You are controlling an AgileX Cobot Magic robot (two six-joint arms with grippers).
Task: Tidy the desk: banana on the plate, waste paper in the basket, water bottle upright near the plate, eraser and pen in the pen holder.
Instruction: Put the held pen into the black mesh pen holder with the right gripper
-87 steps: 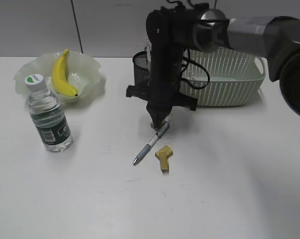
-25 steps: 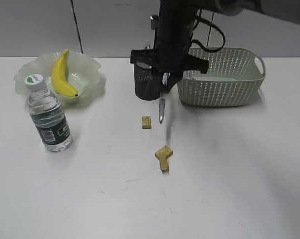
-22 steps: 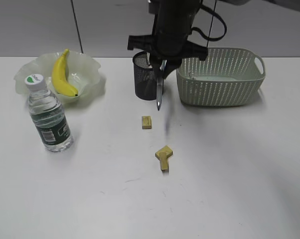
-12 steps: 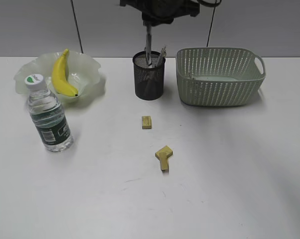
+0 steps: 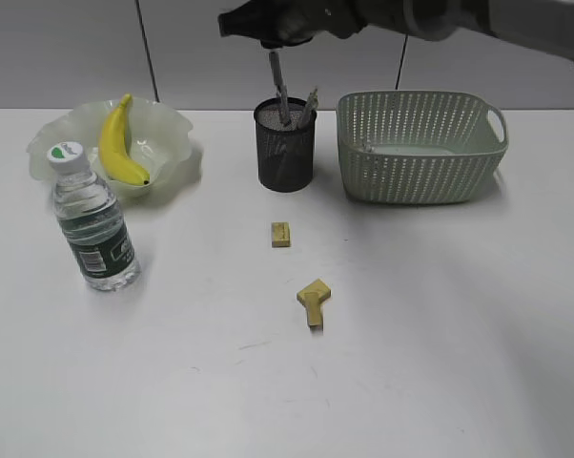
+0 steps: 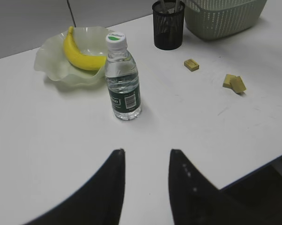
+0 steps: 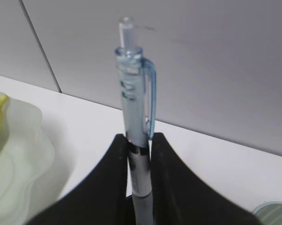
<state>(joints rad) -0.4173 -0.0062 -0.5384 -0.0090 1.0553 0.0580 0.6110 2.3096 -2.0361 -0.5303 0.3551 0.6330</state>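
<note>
1. Pen (image 7: 135, 136) stands upright, clamped between the right gripper (image 7: 140, 154) fingers, its lower end apparently inside the pen holder (image 5: 286, 146) near the desk's (image 5: 440, 334) far edge.
2. Left gripper (image 6: 145, 180) hangs parted, holding nothing, above the desk's near edge.
3. Two yellowish eraser pieces (image 5: 313, 298) lie mid-desk.

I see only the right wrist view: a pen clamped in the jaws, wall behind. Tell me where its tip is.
Observer: In the exterior view the pen stands upright, its lower end inside the rim of the pen holder.
Operator: Report what else needs picking up.
Observer: Two yellow eraser pieces lie on the desk in front of the holder, a small block and a larger piece nearer the camera.
Operator: Check the bottle.
Observer: The water bottle stands upright, cap on, just in front of the plate.
</note>
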